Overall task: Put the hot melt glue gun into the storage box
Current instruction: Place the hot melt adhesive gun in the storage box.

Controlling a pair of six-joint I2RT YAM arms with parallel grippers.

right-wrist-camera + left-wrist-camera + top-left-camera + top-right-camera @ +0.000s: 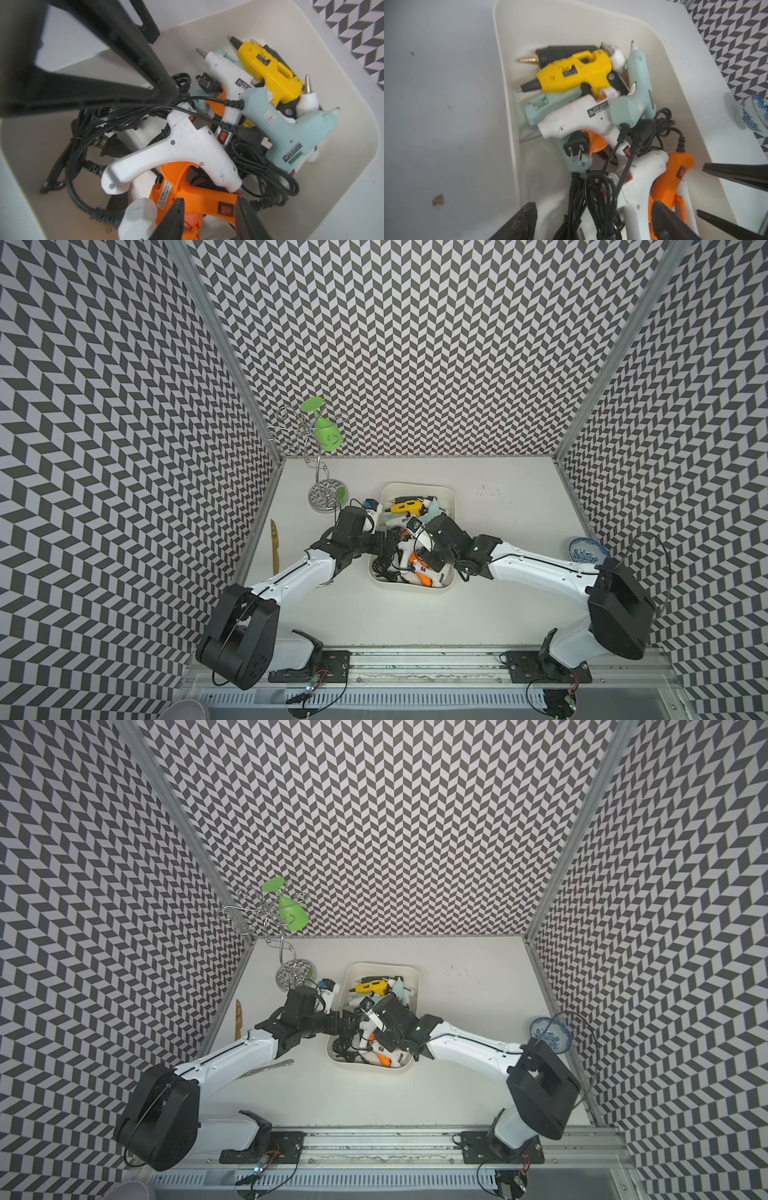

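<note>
Fingers (519,224) wide apart on left gripper (593,207); on right gripper (209,204), beside orange glue gun (195,193), grip unclear. Let go, lift slowly past cords (255,164).

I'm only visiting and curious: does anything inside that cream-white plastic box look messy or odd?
Yes. The hot melt glue guns lie heaped crosswise over one another in the shallow cream-white plastic storage box, and their black power cords are tangled in loops among them. I see nothing broken or spilled.

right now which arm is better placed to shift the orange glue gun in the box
Right: the right gripper straddles the orange glue gun, while the left gripper hangs open over the black cords.
</note>
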